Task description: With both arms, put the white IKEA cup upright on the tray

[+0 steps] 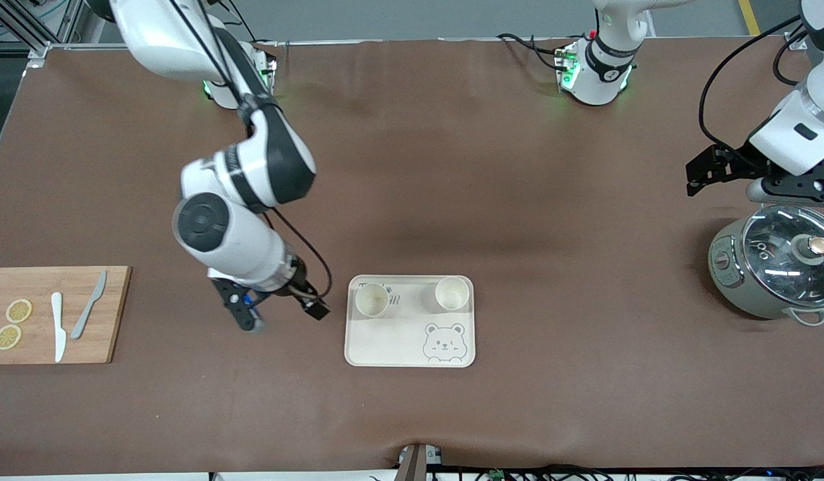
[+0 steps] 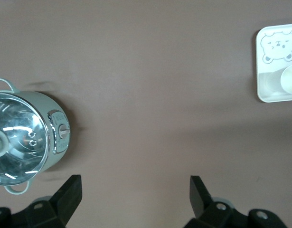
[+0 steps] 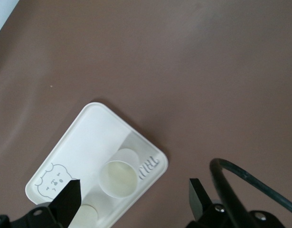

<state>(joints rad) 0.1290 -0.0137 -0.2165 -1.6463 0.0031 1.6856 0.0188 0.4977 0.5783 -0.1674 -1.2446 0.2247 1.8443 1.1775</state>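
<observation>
Cups (image 1: 372, 299) upright on tray (image 1: 410, 347), cutting board (image 1: 51, 314) front-view only

Two cups (image 1: 372, 298) (image 1: 451, 292) stand upright on the tray (image 1: 385, 344), taking the half farther from the front camera; the half with the bear drawing is bare. The right gripper (image 1: 276, 310), fingers apart, hangs just beside the tray, toward the board (image 1: 38, 287). The left gripper (image 1: 752, 175), also spread, hangs by the pot (image 1: 772, 262), with open table between pot and tray.
</observation>
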